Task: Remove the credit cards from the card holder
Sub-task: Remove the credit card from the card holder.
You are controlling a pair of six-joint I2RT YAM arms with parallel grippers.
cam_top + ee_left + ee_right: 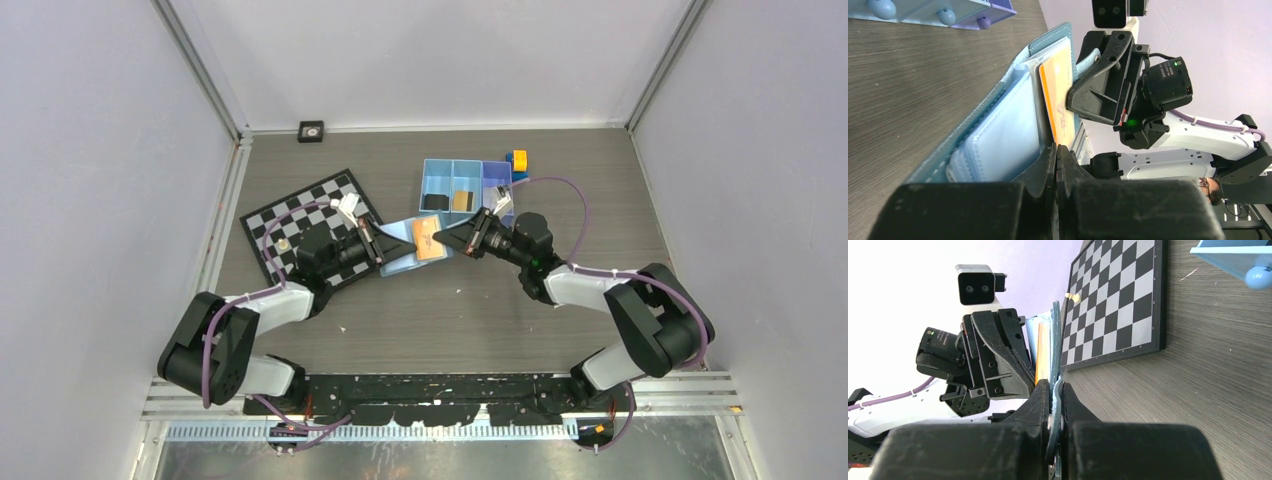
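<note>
The card holder (400,252) hangs open above the counter (480,310), a tan credit card (430,240) in its pocket. The right gripper (447,238) clamps one flap; the left gripper (380,248) is pinched shut at the opposite edge. Extraction looks barely begun: next, slide that card out.

card holder (403,262) right of chessboard (310,200), before tray (435,178)

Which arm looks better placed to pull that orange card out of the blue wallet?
Left. The left gripper is shut right at the tan card's near edge, seemingly pinching it, while the right gripper is clamped on the card holder's flap, steadying it. Left could pull; right anchors.
</note>
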